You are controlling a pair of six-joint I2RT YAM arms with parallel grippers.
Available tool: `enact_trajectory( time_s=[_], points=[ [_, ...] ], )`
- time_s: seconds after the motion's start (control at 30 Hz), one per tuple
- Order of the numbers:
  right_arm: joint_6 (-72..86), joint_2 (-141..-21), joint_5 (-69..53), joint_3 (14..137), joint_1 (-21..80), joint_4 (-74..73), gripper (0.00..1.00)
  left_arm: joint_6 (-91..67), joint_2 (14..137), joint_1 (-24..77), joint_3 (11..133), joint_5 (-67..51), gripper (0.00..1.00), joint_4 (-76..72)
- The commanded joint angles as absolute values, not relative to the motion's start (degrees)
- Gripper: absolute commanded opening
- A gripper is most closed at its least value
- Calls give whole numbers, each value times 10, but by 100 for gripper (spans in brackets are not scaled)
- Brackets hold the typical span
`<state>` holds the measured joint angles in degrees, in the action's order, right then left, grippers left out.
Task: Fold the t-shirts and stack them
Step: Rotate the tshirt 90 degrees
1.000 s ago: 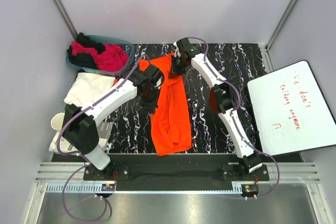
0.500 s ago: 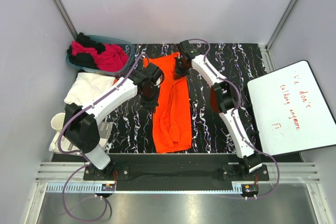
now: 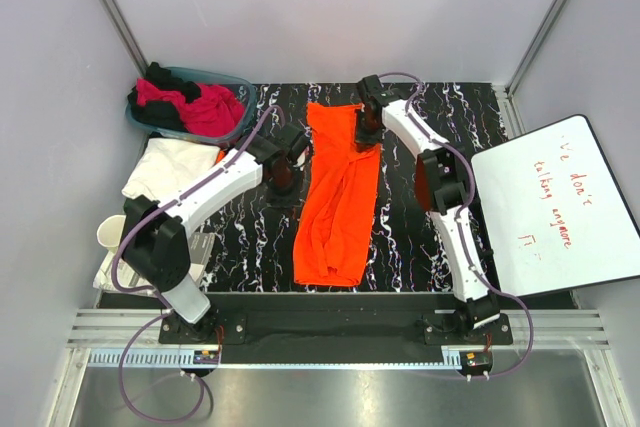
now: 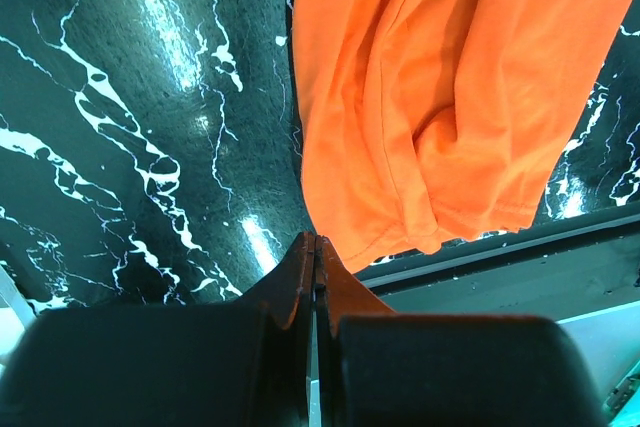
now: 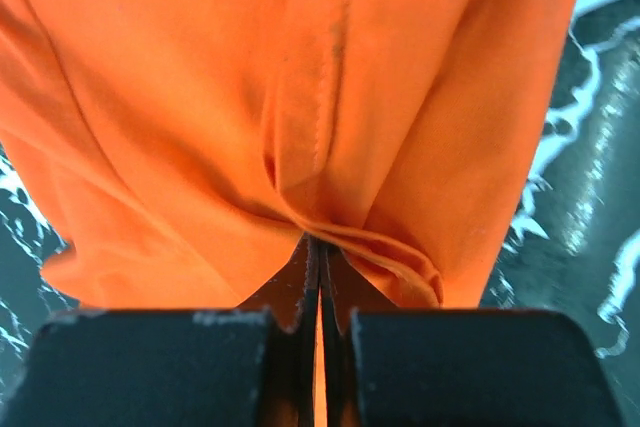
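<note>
A bright orange t-shirt (image 3: 338,197) lies lengthwise on the black marbled table (image 3: 440,117), bunched into a long strip. My right gripper (image 3: 365,137) is at its far right corner, shut on a fold of the orange t-shirt (image 5: 300,77), which is pinched at the fingertips (image 5: 318,239). My left gripper (image 3: 280,184) is shut beside the shirt's left edge; in the left wrist view its tips (image 4: 316,239) meet with nothing seen between them, and the orange t-shirt (image 4: 440,97) lies just beyond. A white t-shirt (image 3: 172,169) lies at the left. Pink and black t-shirts (image 3: 200,107) fill the basket.
The teal basket (image 3: 240,82) stands at the far left corner. A white board with red writing (image 3: 555,207) lies at the right table edge. White objects (image 3: 108,237) sit near the left arm's base. The metal frame rail (image 3: 330,332) runs along the near edge.
My right gripper has moved right with the shirt's far corner, pulling the orange shirt straighter and away from the left gripper. The left gripper has barely moved.
</note>
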<state>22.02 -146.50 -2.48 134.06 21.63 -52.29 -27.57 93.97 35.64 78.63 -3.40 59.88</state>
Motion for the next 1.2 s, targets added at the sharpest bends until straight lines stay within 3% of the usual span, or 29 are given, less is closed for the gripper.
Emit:
enact_trajectory(
  time_s=[0.0, 0.17, 0.33, 0.4, 0.43, 0.47, 0.5, 0.57, 0.7, 0.73, 0.77, 1.03, 1.17],
  points=[
    [191, -1390, 28, 1319, 218, -529, 0, -258, 952, 355, 786, -34, 0, 574],
    [185, -1342, 67, 1273, 211, -530, 0, -246, 963, 355, 783, -41, 0, 563],
    [162, -1261, 32, 1221, 206, -531, 0, -228, 975, 355, 787, -42, 1, 562],
    [148, -1228, -32, 1181, 207, -529, 4, -221, 979, 355, 789, -43, 16, 561],
    [142, -1197, -58, 1165, 208, -529, 15, -220, 980, 354, 790, -40, 32, 561],
    [137, -1182, -104, 1133, 213, -529, 21, -219, 982, 354, 792, -39, 60, 561],
    [134, -1166, -125, 1116, 226, -531, 22, -219, 980, 352, 794, -37, 75, 561],
    [132, -1120, -151, 1060, 247, -533, 39, -220, 977, 345, 796, -40, 99, 556],
    [136, -1046, -173, 966, 318, -526, 78, -217, 975, 316, 801, -79, 99, 547],
    [146, -1022, -173, 949, 347, -519, 96, -216, 976, 302, 801, -84, 99, 547],
    [155, -1012, -165, 919, 358, -510, 100, -211, 976, 297, 799, -85, 99, 546],
    [210, -990, -136, 856, 471, -495, 99, -188, 967, 224, 754, -86, 99, 534],
    [236, -1012, -132, 838, 500, -492, 71, -181, 956, 171, 732, -113, 99, 523]
  ],
)
